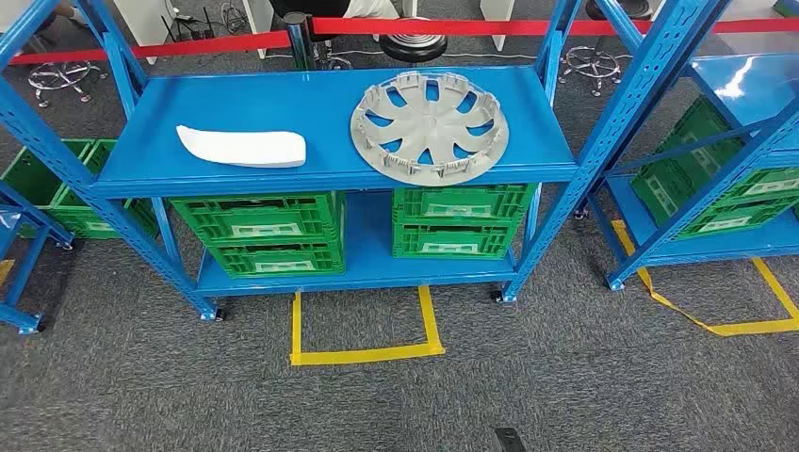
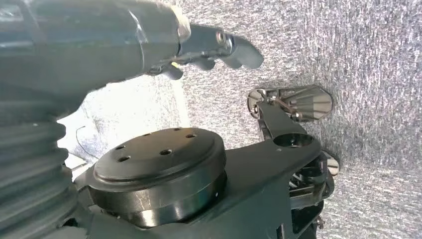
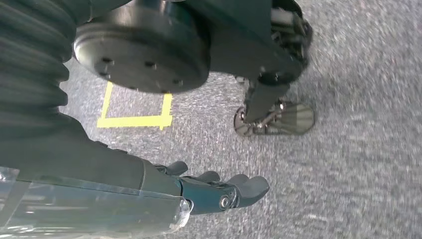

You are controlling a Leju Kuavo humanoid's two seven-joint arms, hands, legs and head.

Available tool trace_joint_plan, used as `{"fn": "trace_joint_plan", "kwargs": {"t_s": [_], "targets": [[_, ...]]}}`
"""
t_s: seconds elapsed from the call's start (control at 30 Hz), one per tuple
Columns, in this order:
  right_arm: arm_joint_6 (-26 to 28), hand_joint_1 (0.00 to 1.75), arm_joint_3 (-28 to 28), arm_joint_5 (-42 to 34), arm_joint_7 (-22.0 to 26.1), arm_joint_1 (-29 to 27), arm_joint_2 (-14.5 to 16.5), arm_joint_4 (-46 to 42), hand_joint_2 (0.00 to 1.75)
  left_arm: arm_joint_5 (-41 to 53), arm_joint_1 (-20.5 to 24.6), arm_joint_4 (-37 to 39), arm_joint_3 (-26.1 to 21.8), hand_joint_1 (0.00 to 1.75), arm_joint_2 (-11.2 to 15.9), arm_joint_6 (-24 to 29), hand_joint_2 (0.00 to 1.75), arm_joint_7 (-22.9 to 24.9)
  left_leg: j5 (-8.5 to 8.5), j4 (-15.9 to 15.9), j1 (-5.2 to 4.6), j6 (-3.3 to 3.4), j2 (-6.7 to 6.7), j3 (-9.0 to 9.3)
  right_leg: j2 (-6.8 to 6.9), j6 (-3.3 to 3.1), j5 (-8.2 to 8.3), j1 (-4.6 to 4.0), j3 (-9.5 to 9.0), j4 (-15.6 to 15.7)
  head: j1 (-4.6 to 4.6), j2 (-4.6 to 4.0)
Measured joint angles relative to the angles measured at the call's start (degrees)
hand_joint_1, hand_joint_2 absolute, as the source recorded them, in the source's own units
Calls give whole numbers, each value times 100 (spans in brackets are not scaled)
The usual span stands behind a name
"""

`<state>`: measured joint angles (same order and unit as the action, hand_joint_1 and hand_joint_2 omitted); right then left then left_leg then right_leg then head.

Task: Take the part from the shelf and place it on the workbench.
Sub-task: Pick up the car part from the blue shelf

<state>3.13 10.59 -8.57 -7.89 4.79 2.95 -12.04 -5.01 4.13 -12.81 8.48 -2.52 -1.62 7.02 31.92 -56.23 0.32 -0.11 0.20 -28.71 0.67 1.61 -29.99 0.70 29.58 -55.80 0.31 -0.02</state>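
Head view: grey round plastic wheel cover [image 1: 430,127] flat on blue metal shelf [image 1: 236,113], right-hand side; both hands hang empty, fingers [image 3: 234,191] loosely apart.

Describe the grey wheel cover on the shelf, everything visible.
The wheel cover is a round, light grey disc that looks like moulded plastic, with curved spokes fanning from a solid centre and open gaps between them. Small clip tabs stand along its rim, so its inner side seems to face up. It lies flat on the right part of the blue top shelf, apart from the white part. Nothing else touches it.

Grey hubcap [image 1: 430,126] flat on blue shelf [image 1: 188,99].
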Motion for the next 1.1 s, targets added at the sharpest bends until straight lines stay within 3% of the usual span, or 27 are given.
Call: {"fn": "trace_joint_plan", "kwargs": {"t_s": [0.07, 0.1, 0.2, 0.23, 0.33, 0.4, 0.47, 0.63, 0.83, 1.1], "targets": [[3, 0, -31, -20, 9, -1, 0, 4, 175, -1, 1, 0, 0, 0, 5, 0, 175, 1, 0, 0, 0, 0, 0, 0, 0, 0, 0, 0, 0, 0, -1, 0], [7, 0, -68, -98, 51, -1, 1, 9, 131, -2, 2, 0, 0, 0, 11, -10, 175, 8, 0, 0, 0, 0, -1, 0, 0, 0, 0, 0, 0, 0, -1, 0], [-11, 0, -263, -727, 502, 2, -15, 23, 131, 0, 5, 2, 1, 0, 27, -88, 175, 92, 0, 0, 0, 0, -3, 0, 1, 0, 0, 0, 0, 0, -5, 0], [-49, 0, -371, -1015, 791, 4, -40, 26, 175, 8, 5, 2, 1, 0, 32, -108, 175, 124, 0, 0, 0, 0, -5, 0, 2, 0, 0, 0, 0, 0, -7, 0], [-299, 0, -748, -1731, 1934, 34, -278, 25, 175, 38, 5, 2, 4, 0, 45, -113, 175, 128, 0, 0, -6, 1, -7, -1, 3, 1, 1, 6, -1, 0, -11, 0], [-515, 0, -1036, -1984, 2697, 108, -627, -36, 175, 28, 5, 2, 4, 0, 58, -81, 175, 45, -2, 0, -18, 4, 0, -2, 2, 5, 4, 18, -2, 0, -10, 0], [-602, 0, -1317, -2090, 3043, 215, -1014, -225, 175, 8, 5, 2, 4, 0, 73, -31, 175, -52, -3, 0, -28, 8, 17, -1, -2, 14, 9, 28, -2, 0, -4, 0], [-85, 0, -1822, -2040, 2192, 207, -1627, -1530, 175, -33, 5, 4, 4, 0, 84, 14, 175, -162, -6, -2, -39, 30, 46, -2, -5, 26, 17, 38, -2, 0, 9, 0], [434, 0, -2177, -1514, 1702, 11, -1959, -3755, 175, -21, 5, 8, 47, 0, 82, 17, 175, -118, -4, -3, -39, 34, 73, -1, -11, 29, 19, 38, -1, -3, -4, 0], [614, 0, -2548, -1248, 1122, -95, -2300, -6860, 175, -104, 4, 30, 107, 0, 67, 33, 175, 70, -7, -4, -40, 38, 82, 6, -25, 30, 20, 38, 3, -5, -1, 0]]}}
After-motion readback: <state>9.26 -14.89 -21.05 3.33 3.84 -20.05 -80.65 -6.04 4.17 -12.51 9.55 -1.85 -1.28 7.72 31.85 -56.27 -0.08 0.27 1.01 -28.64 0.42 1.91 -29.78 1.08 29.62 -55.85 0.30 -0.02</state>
